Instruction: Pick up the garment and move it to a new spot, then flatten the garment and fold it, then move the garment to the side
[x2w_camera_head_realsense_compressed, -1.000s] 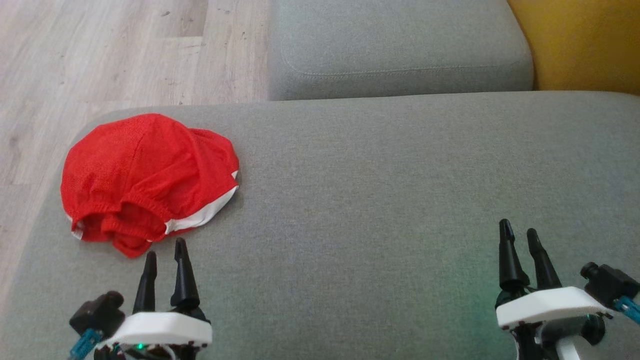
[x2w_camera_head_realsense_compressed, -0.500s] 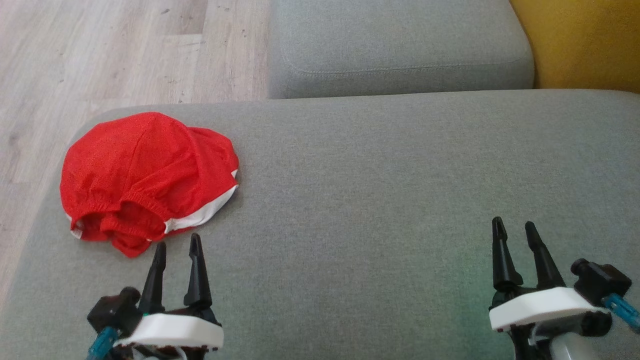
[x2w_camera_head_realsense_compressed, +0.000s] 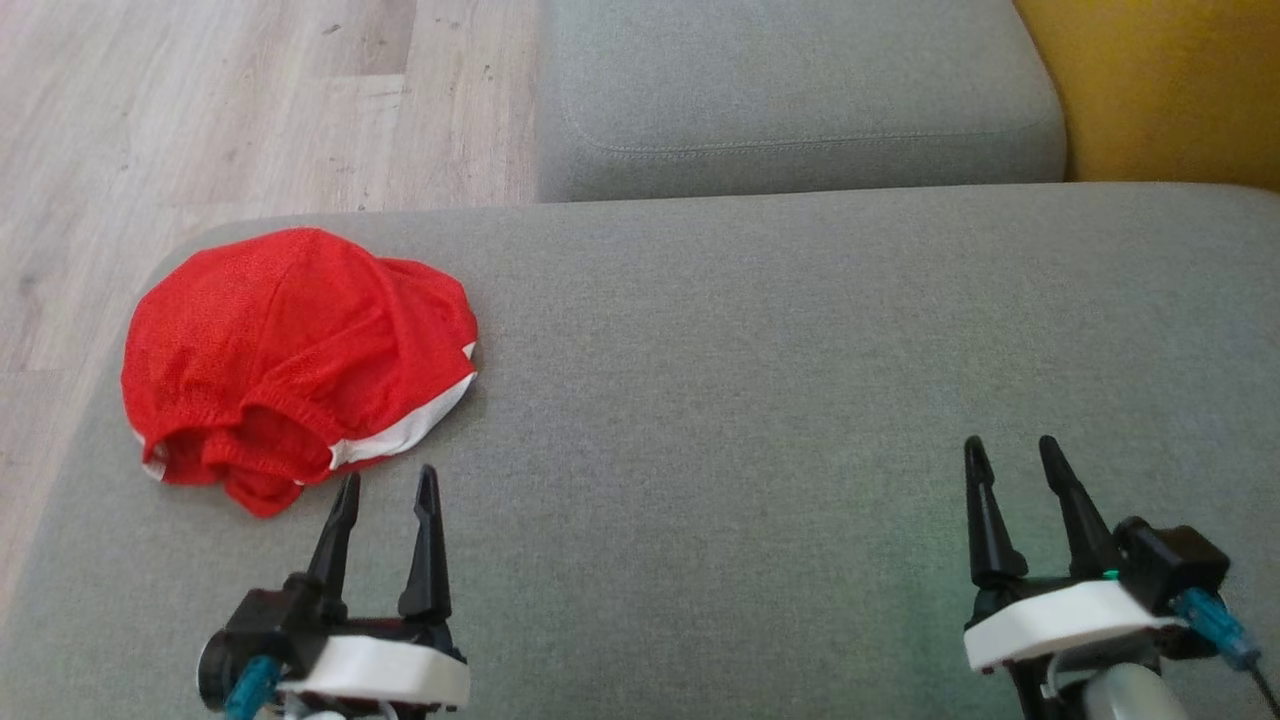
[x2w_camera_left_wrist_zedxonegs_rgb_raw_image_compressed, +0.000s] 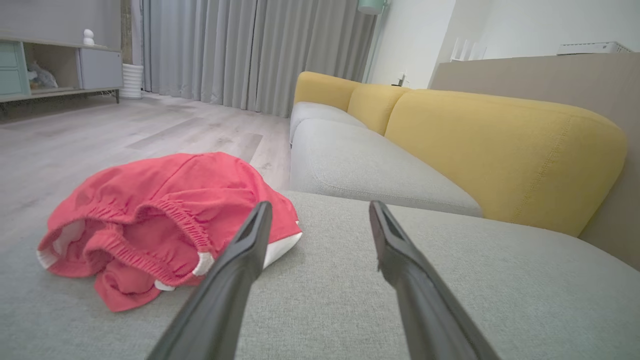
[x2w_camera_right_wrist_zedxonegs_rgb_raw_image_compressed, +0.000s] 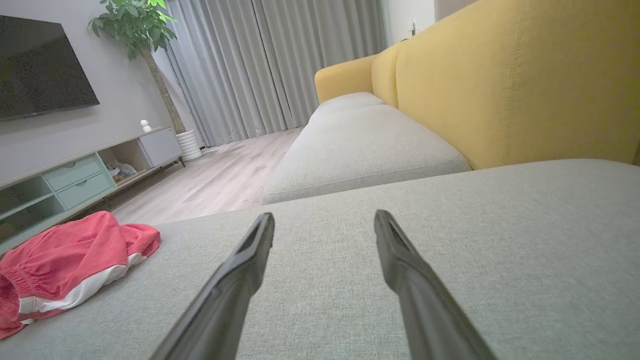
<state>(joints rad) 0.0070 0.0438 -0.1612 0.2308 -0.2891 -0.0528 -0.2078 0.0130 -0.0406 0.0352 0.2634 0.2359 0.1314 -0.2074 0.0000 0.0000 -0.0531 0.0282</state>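
Observation:
The garment (x2w_camera_head_realsense_compressed: 290, 350) is a pair of red shorts with white trim and an elastic waistband, lying crumpled near the left end of the grey sofa cushion (x2w_camera_head_realsense_compressed: 760, 380). It also appears in the left wrist view (x2w_camera_left_wrist_zedxonegs_rgb_raw_image_compressed: 165, 220) and at the left edge of the right wrist view (x2w_camera_right_wrist_zedxonegs_rgb_raw_image_compressed: 70, 260). My left gripper (x2w_camera_head_realsense_compressed: 388, 480) stands open just in front of the garment's near right edge, with nothing between its fingers. Far to the right, my right gripper (x2w_camera_head_realsense_compressed: 1010, 450) is open over bare cushion, empty.
A second grey seat cushion (x2w_camera_head_realsense_compressed: 790, 90) lies beyond, with a yellow backrest (x2w_camera_head_realsense_compressed: 1160, 90) at the right. Wooden floor (x2w_camera_head_realsense_compressed: 200, 110) lies past the cushion's left edge. A TV unit (x2w_camera_right_wrist_zedxonegs_rgb_raw_image_compressed: 75, 175), a potted plant (x2w_camera_right_wrist_zedxonegs_rgb_raw_image_compressed: 145, 30) and curtains (x2w_camera_left_wrist_zedxonegs_rgb_raw_image_compressed: 250, 50) stand farther off.
My left gripper has shifted right and slightly forward. The right gripper has drifted a little left. The garment has not moved.

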